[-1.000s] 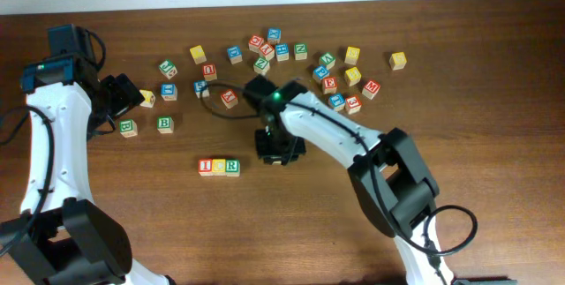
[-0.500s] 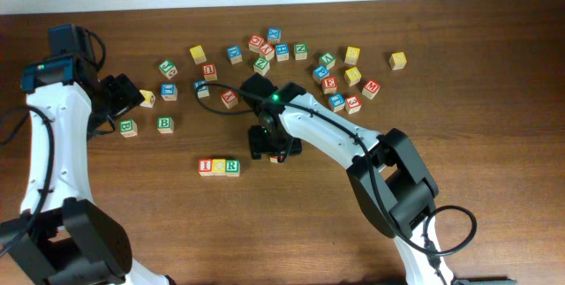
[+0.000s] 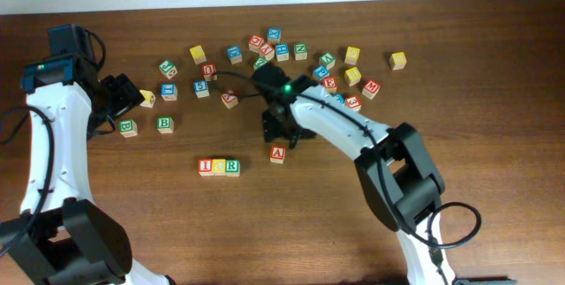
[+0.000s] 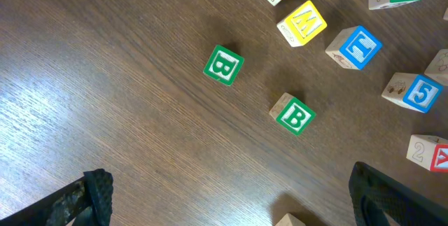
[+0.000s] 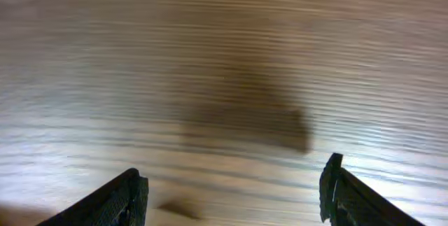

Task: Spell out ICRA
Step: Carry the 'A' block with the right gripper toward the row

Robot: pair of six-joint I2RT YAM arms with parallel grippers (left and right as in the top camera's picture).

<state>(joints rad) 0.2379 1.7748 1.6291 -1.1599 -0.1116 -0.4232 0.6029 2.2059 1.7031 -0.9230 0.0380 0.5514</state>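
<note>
That little wooden A cube (image 3: 277,153) looks light and rigid, so pinch two flat sides; the right hand (image 5: 231,184) is spread, empty.

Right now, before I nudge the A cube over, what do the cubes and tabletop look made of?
A cube: likely wood, with a red-printed top; too small overhead to confirm.
B cube: pale bare wood side, matte, beside a green-and-white painted face.
Tabletop: dark brown, streaky grain with a soft sheen; solid wood or laminate, cannot tell.

A cube (image 3: 277,153) now free; right tool (image 3: 281,131) open, farther back
</note>
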